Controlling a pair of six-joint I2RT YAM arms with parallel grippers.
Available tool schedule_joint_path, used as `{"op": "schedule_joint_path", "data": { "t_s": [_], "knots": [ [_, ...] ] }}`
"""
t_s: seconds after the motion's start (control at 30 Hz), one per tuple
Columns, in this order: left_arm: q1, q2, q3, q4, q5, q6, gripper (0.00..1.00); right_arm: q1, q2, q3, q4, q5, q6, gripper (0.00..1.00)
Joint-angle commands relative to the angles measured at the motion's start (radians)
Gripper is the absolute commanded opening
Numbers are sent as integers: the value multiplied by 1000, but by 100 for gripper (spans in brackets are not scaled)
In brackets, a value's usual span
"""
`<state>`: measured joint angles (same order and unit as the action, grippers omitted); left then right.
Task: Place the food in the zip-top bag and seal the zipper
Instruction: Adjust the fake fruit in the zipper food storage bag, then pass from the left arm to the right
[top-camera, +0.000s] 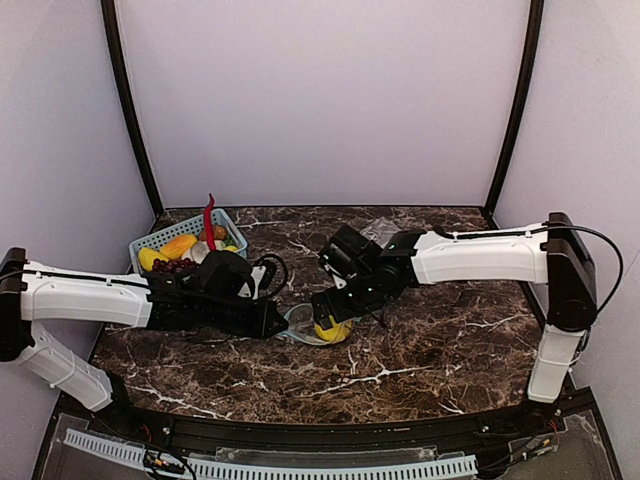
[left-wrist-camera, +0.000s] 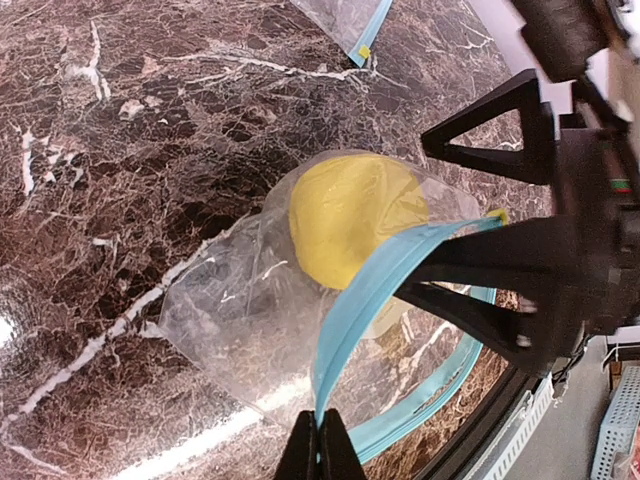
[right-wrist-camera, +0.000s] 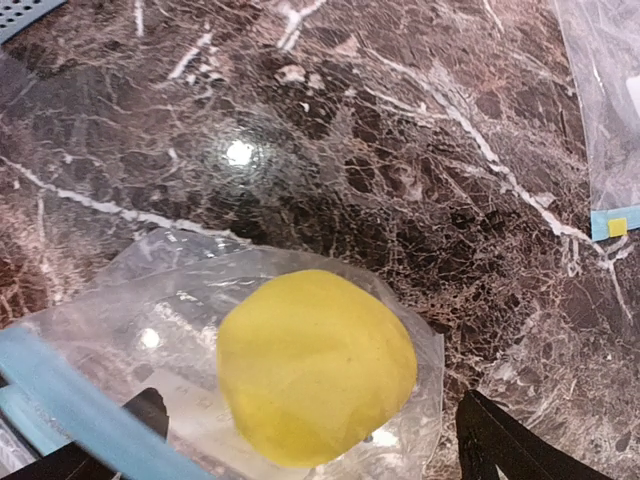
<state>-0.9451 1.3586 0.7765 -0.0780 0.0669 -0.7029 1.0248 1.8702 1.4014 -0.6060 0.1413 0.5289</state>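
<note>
Dark marbled table (top-camera: 450, 340) is seen beneath the clear zip-top bag (left-wrist-camera: 230, 320), which lies near its middle with one yellow lemon (right-wrist-camera: 315, 365) lodged inside. The teal zipper (left-wrist-camera: 370, 290) is pinched in the clenched left gripper (left-wrist-camera: 320, 425), while the right gripper (right-wrist-camera: 315, 430) is held over the lemon, jaws spread wide to either side. A second bag (left-wrist-camera: 345, 20) is laid further back, and a blue basket (top-camera: 150, 240) of fruit is set at the left rear.

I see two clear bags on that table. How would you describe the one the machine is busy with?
On the dark marble table, look right at the middle. The zip-top bag lies there, its teal strip pinched in the left claw. Unlike the other clear bag near the back wall, it holds a yellow lemon.
</note>
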Motion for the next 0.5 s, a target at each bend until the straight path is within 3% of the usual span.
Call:
{"op": "schedule_joint_path", "data": {
  "t_s": [0.0, 0.27, 0.47],
  "knots": [
    [4, 20, 35, -3, 20, 14, 1, 7, -93, -12, 36, -63, -31, 99],
    [3, 16, 33, -4, 11, 13, 1, 12, -147, -74, 12, -6, 25, 99],
    [4, 9, 28, -10, 7, 11, 1, 14, -163, -121, -2, 22, 83, 93]
  ]
}}
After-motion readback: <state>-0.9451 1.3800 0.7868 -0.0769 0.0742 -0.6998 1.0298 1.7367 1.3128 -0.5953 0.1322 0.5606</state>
